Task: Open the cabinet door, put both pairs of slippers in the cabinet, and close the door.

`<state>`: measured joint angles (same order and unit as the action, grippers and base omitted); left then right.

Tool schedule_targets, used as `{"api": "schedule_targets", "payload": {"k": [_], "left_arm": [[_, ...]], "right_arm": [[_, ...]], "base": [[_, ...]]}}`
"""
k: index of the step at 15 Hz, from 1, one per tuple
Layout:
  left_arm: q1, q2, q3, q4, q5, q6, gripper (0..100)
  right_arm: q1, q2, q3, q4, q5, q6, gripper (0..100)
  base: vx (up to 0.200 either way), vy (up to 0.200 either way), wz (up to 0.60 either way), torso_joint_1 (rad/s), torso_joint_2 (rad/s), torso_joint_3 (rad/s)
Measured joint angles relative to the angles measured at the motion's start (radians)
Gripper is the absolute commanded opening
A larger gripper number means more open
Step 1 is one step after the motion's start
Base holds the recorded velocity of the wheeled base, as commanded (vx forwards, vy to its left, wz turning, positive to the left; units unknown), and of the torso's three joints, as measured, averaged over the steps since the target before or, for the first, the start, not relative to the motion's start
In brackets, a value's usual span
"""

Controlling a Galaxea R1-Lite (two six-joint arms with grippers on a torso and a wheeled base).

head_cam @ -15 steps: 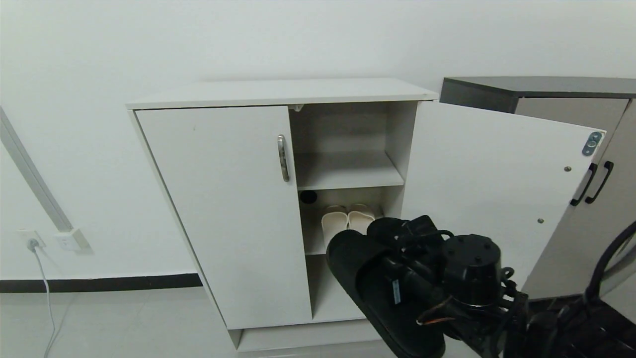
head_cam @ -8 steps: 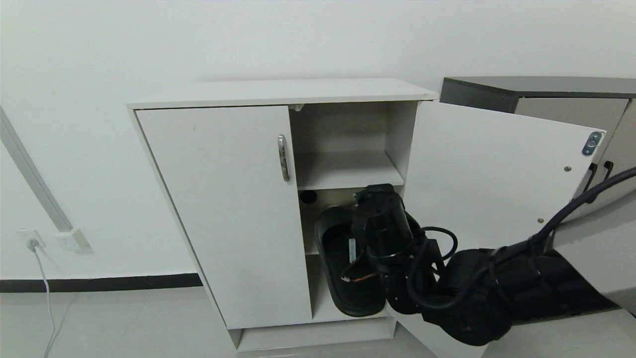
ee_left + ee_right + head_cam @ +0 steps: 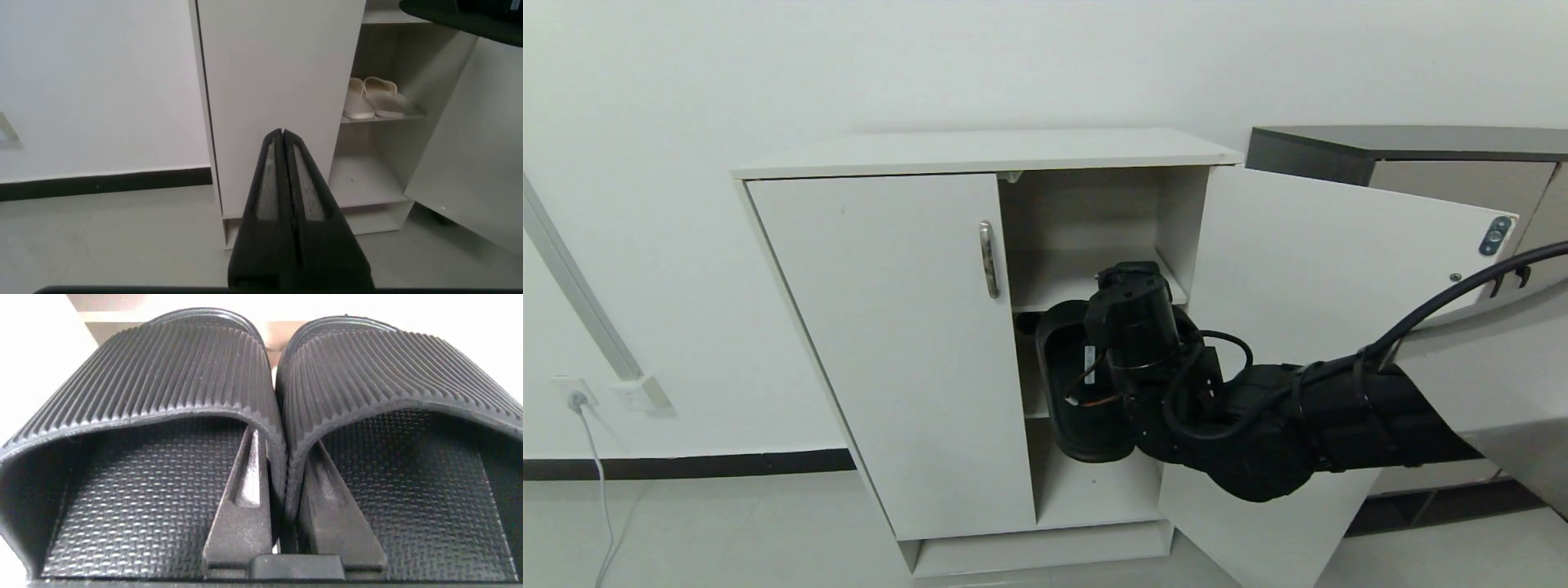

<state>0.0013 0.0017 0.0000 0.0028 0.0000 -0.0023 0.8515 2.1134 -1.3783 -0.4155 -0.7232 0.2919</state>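
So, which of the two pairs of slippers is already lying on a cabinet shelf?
The white pair, side by side on the middle shelf. The black pair is not set down: the right gripper holds it at the open cabinet.

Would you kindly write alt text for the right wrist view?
The right hand pinches the touching inner walls of the two black slippers, one finger inside each; their ribbed straps arch over textured footbeds.

Black slippers (image 3: 1080,392) block mid cabinet (image 3: 980,152); bottom shelf (image 3: 1094,492) prob. free.
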Motion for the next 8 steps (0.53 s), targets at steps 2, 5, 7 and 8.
{"api": "schedule_targets", "payload": {"k": [2,5,7,8], "left_arm": [[0.0,0.0,0.0,0.0,-0.001,0.0,0],[0.0,0.0,-0.002,0.0,-0.001,0.0,0],[-0.001,0.0,-0.001,0.001,-0.001,0.0,0],[0.0,0.0,-0.001,0.0,-0.001,0.0,0]], "right_arm": [[-0.003,0.008,-0.006,-0.002,0.0,-0.008,0],[-0.003,0.012,-0.01,-0.003,0.001,-0.014,0],[-0.008,0.014,-0.011,-0.001,0.001,-0.024,0],[-0.006,0.014,-0.014,-0.005,0.0,-0.031,0]], "base": [[0.1,0.0,0.0,0.001,0.0,0.001],[0.2,0.0,0.0,-0.004,0.0,0.004],[0.2,0.0,0.0,0.01,0.0,0.0],[0.2,0.0,0.0,0.007,0.01,0.002]]}}
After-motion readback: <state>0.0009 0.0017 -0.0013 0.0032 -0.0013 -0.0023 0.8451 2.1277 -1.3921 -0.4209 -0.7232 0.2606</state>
